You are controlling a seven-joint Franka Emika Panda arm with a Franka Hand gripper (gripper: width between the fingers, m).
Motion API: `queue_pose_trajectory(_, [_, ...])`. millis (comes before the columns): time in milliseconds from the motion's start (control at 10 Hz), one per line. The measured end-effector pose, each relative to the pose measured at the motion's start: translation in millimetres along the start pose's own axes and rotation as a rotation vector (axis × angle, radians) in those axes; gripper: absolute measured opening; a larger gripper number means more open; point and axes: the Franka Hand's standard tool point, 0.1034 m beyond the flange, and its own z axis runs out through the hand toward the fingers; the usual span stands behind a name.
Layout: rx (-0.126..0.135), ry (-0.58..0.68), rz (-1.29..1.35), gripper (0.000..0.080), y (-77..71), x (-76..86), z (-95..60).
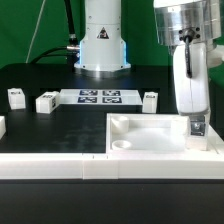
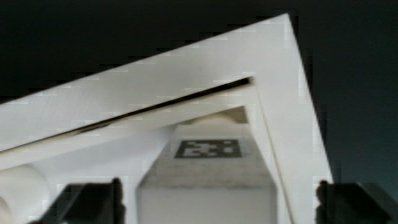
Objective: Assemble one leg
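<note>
The leg (image 1: 197, 127), a stubby white post with a square tag, stands upright in the corner of the large white tray-like piece (image 1: 150, 142) at the exterior view's right. My gripper (image 1: 196, 117) hangs straight down over it. In the wrist view the leg (image 2: 210, 160) sits between my two dark fingers (image 2: 93, 202), with a gap on each side. The gripper (image 2: 219, 206) is open around it. The tray piece's corner walls (image 2: 196, 80) surround the leg.
Four loose legs lie on the black table: three at the exterior view's left (image 1: 16, 97) (image 1: 46, 102) and one beside the marker board (image 1: 150, 99). The marker board (image 1: 98, 97) lies before the robot base (image 1: 100, 45). A white ledge (image 1: 50, 166) runs along the front.
</note>
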Motion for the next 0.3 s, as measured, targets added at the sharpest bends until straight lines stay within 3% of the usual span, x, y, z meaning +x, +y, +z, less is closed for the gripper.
queue_pose_trajectory(100, [0.000, 0.000, -0.003, 0.0624, 0.3, -0.2, 0.3])
queue_pose_trajectory(300, [-0.001, 0.000, -0.010, 0.0647, 0.9, -0.8, 1.0])
